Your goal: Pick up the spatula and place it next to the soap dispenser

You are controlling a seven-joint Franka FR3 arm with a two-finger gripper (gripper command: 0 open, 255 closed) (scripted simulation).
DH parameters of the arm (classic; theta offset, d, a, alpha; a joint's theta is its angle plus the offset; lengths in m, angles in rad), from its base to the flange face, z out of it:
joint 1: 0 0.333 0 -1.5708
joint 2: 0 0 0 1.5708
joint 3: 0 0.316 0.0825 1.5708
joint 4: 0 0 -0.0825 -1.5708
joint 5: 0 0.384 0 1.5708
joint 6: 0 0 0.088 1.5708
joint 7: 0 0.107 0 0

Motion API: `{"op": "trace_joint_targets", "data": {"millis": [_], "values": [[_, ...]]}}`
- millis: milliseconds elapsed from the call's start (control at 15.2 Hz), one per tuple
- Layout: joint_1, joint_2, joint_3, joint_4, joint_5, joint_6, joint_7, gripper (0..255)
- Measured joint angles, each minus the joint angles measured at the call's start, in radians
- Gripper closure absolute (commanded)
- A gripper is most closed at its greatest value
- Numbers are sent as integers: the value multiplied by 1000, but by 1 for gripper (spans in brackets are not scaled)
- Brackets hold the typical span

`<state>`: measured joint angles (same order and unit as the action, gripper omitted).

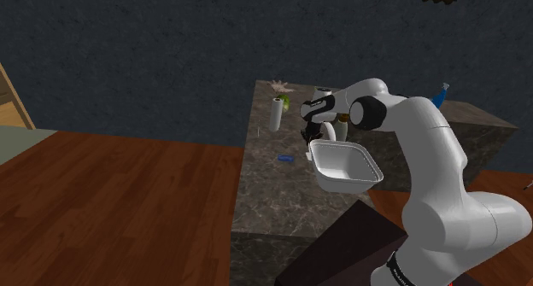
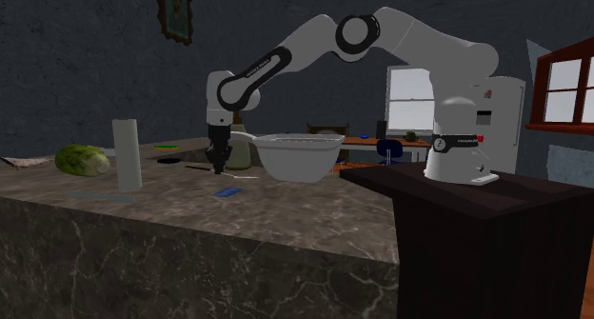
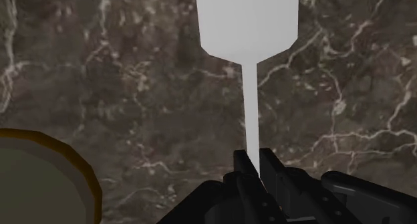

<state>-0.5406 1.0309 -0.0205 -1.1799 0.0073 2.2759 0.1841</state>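
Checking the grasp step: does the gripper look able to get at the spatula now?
Probably yes: the gripper clasps the spatula by its thin handle, and nothing on the counter covers it.

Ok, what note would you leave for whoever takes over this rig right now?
Tool: shut on the white spatula, at its thin handle, above the marbled counter.
Soap dispenser: beige bottle just behind the tool in the second exterior view, beside the white bowl.
Done: the grasp; lift cannot be told.
Left: carry it over, set it down next to the soap dispenser.
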Motion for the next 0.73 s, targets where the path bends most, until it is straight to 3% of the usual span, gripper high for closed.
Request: {"op": "trace_joint_targets", "data": {"millis": [66,132,528,726], "values": [[0,0,0,0,0,0,0,255],[0,0,0,0,0,0,0,0],[0,0,0,0,0,0,0,0],[4,-60,0,-37,-1,-23,3,0]]}}
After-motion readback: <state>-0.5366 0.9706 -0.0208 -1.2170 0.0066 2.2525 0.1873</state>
